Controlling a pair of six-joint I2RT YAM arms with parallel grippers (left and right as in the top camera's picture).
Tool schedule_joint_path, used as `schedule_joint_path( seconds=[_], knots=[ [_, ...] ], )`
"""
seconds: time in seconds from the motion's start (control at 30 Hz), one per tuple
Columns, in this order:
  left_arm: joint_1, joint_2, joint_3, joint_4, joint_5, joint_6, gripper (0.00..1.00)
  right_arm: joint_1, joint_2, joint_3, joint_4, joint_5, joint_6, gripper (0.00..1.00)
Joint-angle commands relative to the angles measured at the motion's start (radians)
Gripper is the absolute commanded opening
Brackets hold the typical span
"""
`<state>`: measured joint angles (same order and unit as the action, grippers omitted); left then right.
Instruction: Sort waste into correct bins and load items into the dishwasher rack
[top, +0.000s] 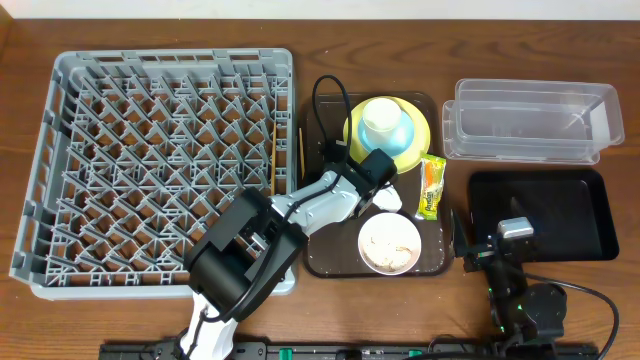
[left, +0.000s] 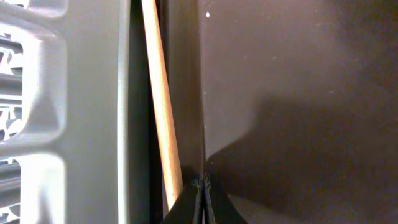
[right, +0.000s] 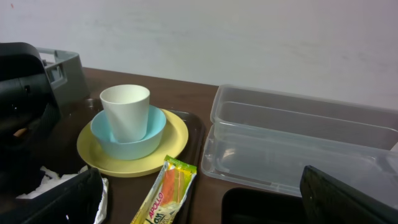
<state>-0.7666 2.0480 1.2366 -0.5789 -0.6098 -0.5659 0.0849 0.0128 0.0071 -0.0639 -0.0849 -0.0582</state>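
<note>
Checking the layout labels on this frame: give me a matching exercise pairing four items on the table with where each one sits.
Things:
1. white cup
2. snack wrapper
3. food scraps
4. chopstick

Places:
A. in the white bowl
B. between the dishwasher rack and the brown tray
C. standing in the light blue dish
D. on the brown tray by its right edge, beside the yellow plate

Pairs: 1-C, 2-D, 3-A, 4-B

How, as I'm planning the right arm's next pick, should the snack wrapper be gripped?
Pinch the snack wrapper across its narrow width near mid-length, coming straight down: it lies long and thin on the right edge of the brown tray.
</note>
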Motion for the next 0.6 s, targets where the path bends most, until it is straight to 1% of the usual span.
schedule_joint_path(
  seconds=[0.0, 0.23, 0.43, 0.57],
  knots=[
    [0.003, -0.002, 0.001, -0.007, -0.01, -0.011, 0.06, -0.012, -0.002, -0.002, -0.004, 0.006, 0.012, 0.99],
    [0.003, -0.066, 0.001, -0.016, 0.113, -0.013, 0.07, -0.012, -0.002, -0.002, -0.004, 0.006, 0.012, 0.99],
    [0.003, -0.146, 0.001, -0.018, 0.104, -0.011, 0.07, -0.012, -0.002, -0.002, -0.004, 0.006, 0.012, 0.99],
    [0.003, -0.15, -0.005, -0.017, 0.102, -0.012, 0.07, -0.012, -0.002, -0.002, -0.004, 0.006, 0.012, 0.99]
  ],
)
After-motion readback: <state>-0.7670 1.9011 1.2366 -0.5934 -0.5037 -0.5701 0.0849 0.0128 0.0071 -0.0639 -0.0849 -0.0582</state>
